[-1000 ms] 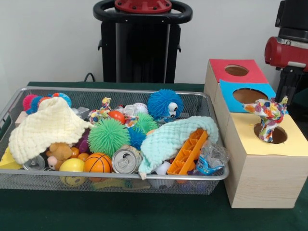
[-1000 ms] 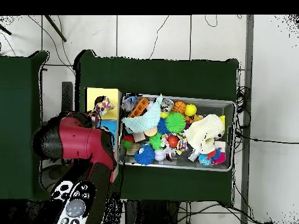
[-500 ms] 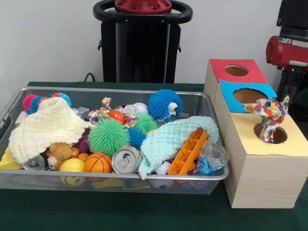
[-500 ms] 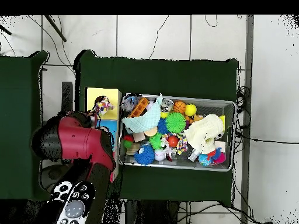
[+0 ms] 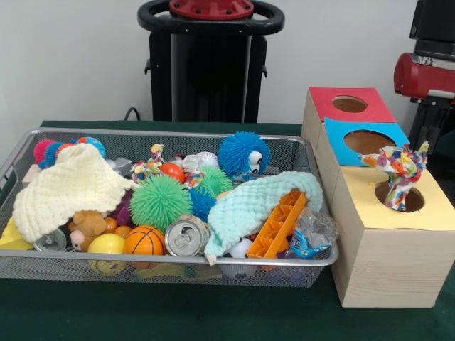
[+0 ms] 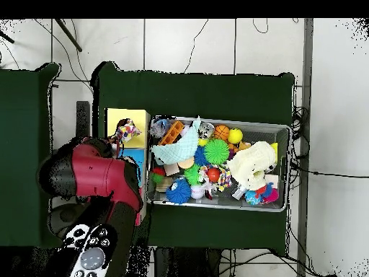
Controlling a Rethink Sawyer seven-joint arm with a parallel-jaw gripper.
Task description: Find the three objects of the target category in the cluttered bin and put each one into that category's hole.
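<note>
A multicoloured rope toy (image 5: 399,174) stands upright in the hole of the yellow-topped box (image 5: 359,206), with most of it above the rim; in the overhead view the rope toy (image 6: 127,131) is over the same yellow top. The gripper holds it. A second, smaller rope toy (image 5: 148,168) lies in the wire bin (image 5: 170,271) near its back. The arm's red and black end (image 5: 425,106) hangs at the right edge, behind and above the boxes, with its fingers at the toy. The gripper is closed. From above, the red arm (image 6: 97,173) covers the red box.
Red-topped (image 5: 323,106) and blue-topped (image 5: 340,135) boxes with holes stand behind the yellow one. The bin holds a cream cloth (image 5: 67,188), mint cloth (image 5: 252,202), green (image 5: 158,202) and blue (image 5: 242,153) spiky balls, an orange plastic piece (image 5: 281,224), a can (image 5: 186,236) and a basketball (image 5: 144,241).
The arm's end at the right edge has not moved. The rope toy stays in the yellow box's hole.
</note>
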